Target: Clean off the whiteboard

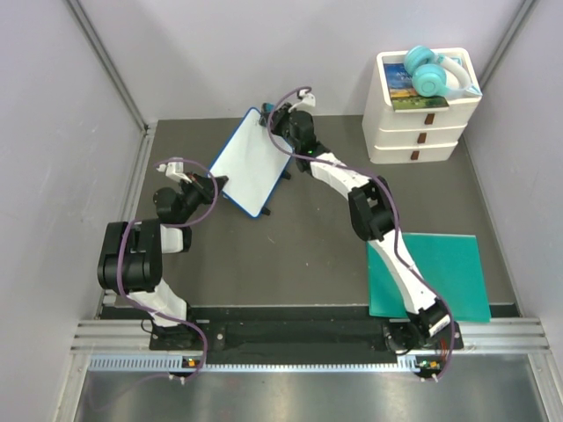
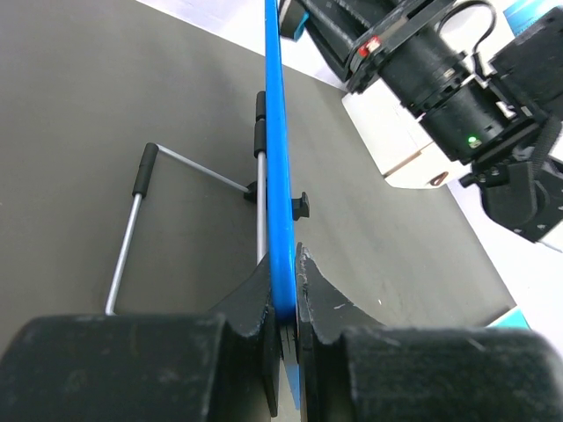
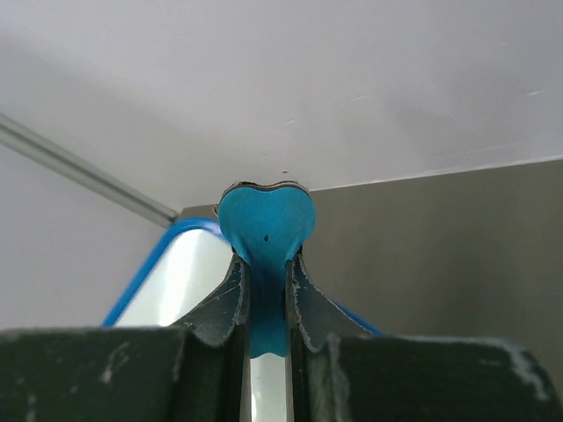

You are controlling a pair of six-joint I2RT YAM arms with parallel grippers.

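The whiteboard (image 1: 249,164), white with a thin blue rim, stands tilted on its wire feet at the back middle of the table. My left gripper (image 1: 211,186) is shut on its near-left edge. In the left wrist view the blue rim (image 2: 277,176) runs edge-on between the closed fingers of that gripper (image 2: 283,280). My right gripper (image 1: 275,121) is at the board's far right corner. It is shut on a blue heart-shaped eraser (image 3: 266,220), held between its fingers (image 3: 266,264) just over the white surface (image 3: 176,281).
A white stack of drawers (image 1: 415,130) with teal headphones (image 1: 429,77) on top stands at the back right. A flat teal mat (image 1: 440,272) lies at the near right. The board's metal wire stand (image 2: 132,237) rests on the dark table.
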